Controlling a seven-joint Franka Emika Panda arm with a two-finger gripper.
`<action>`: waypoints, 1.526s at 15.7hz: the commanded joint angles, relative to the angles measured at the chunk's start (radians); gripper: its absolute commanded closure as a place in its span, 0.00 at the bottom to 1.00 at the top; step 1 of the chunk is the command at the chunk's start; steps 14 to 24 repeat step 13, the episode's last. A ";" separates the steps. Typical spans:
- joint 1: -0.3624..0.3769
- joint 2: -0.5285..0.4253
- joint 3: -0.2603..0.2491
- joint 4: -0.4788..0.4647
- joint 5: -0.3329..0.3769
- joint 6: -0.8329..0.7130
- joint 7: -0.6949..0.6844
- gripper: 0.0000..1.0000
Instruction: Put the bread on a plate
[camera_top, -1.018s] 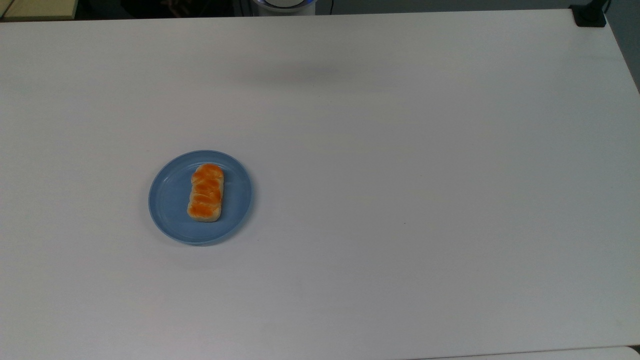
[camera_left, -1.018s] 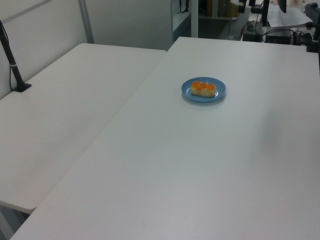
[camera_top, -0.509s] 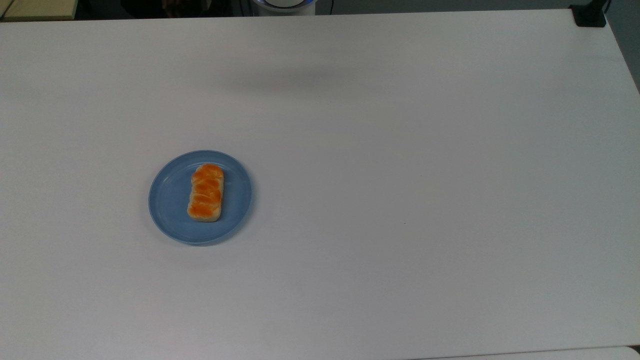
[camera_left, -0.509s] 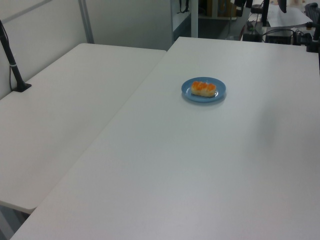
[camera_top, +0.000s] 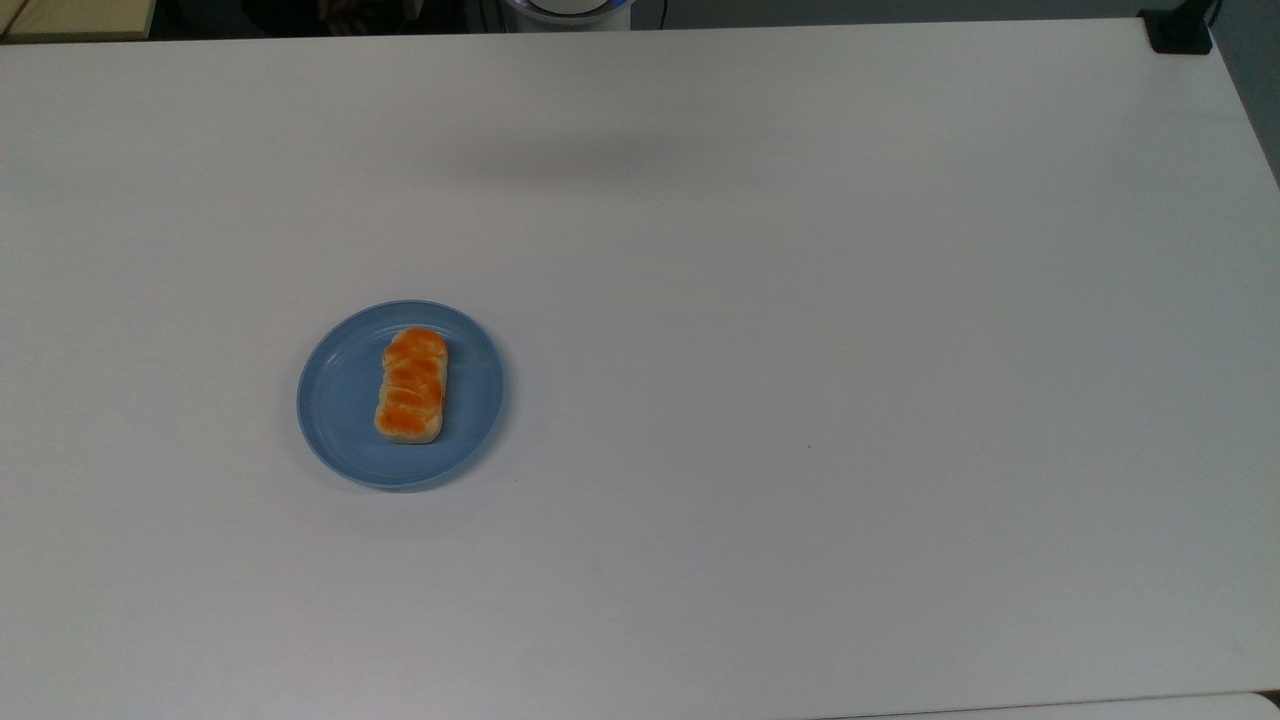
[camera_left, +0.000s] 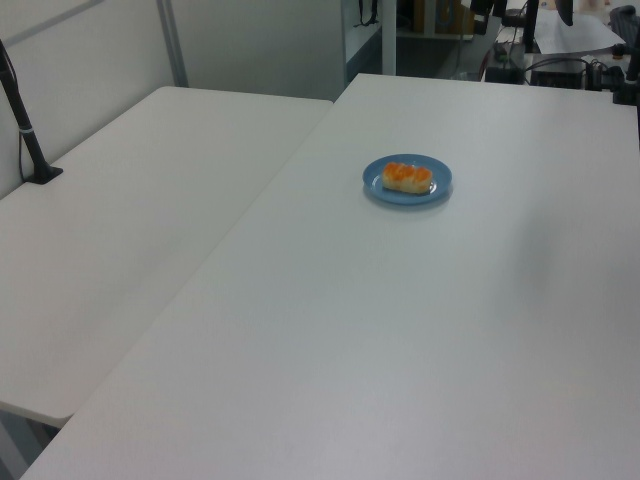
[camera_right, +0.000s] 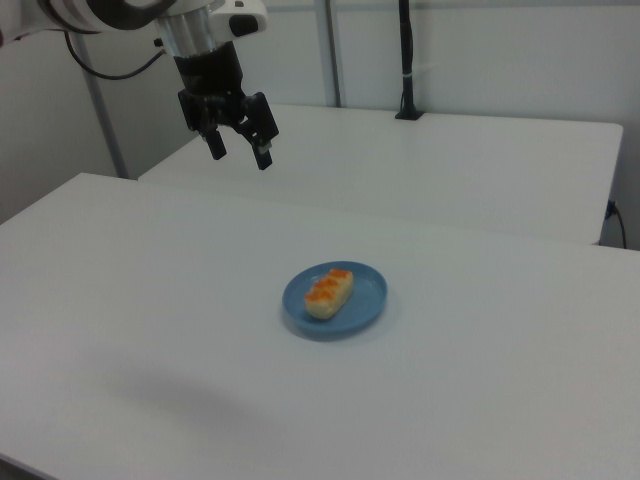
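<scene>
The bread (camera_top: 411, 385), a small oblong loaf with an orange-brown braided top, lies flat on the light blue plate (camera_top: 340, 400), slightly off its centre. Both also appear in the left view, bread (camera_left: 407, 177) on plate (camera_left: 442, 183), and in the right view, bread (camera_right: 328, 291) on plate (camera_right: 365, 297). My gripper (camera_right: 239, 149) hangs high above the table in the right view's upper left, well away from the plate. Its two black fingers stand apart, open, with nothing between them.
The white table (camera_top: 800, 350) carries the plate. A second white table (camera_left: 120, 230) adjoins it on the left view's left. A black post (camera_right: 406, 60) stands on the far table in the right view. A faint arm shadow (camera_top: 600, 155) falls near the top view's upper edge.
</scene>
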 joint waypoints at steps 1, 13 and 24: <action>0.010 -0.036 -0.011 -0.025 -0.006 -0.043 0.013 0.00; 0.016 -0.048 -0.046 -0.030 0.050 -0.058 0.045 0.00; 0.016 -0.048 -0.046 -0.030 0.050 -0.058 0.045 0.00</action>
